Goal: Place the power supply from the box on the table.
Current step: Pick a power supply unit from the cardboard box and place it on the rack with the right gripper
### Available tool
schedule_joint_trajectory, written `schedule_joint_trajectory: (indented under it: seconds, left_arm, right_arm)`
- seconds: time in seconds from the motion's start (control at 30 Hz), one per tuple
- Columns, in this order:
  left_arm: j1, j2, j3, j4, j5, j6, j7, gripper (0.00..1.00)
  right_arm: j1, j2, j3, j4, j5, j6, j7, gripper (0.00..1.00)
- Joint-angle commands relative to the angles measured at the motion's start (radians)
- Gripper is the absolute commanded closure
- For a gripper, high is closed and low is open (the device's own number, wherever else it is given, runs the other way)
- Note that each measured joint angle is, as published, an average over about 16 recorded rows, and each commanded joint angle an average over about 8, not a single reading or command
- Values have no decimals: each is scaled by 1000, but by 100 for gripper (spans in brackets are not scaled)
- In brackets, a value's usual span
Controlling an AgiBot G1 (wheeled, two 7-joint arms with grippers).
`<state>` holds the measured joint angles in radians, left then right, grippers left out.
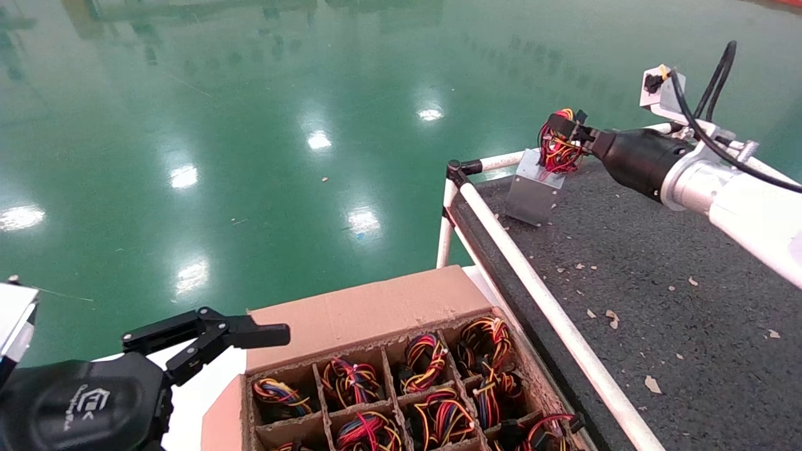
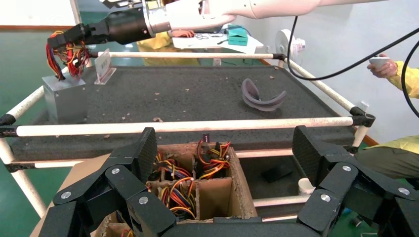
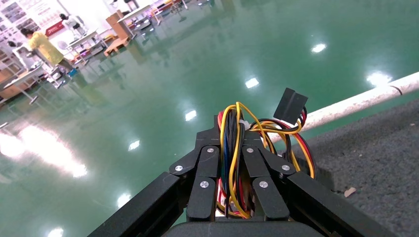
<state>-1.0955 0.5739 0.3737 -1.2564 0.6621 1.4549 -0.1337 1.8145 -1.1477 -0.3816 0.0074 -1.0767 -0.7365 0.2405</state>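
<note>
One power supply (image 1: 532, 191) in right gripper (image 1: 567, 134), seemingly touching table (image 1: 658, 263)

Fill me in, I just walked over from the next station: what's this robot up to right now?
It is moving power supplies out of the box onto the table. The right gripper is shut on the wire bundle of one power supply, whose grey case sits at the table's far corner, apparently touching the surface. The left gripper hangs open beside the box, idle. More wire bundles fill the box's cells.
</note>
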Motion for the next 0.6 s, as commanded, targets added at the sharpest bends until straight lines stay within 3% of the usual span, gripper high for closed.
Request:
schedule_joint_trajectory:
  seconds: [0.03,0.33,0.6]
  left_arm:
    - [0,0,0,0,0,0,0,0]
    - [0,0,0,0,0,0,0,0]
    - [0,0,0,0,0,0,0,0]
  right_arm:
    - [-4,-7,4,-6,6,14,-2,100]
    - [1,-58,17,-19,24,100,25,100]
    - [11,-90,22,-16,32,120,50,100]
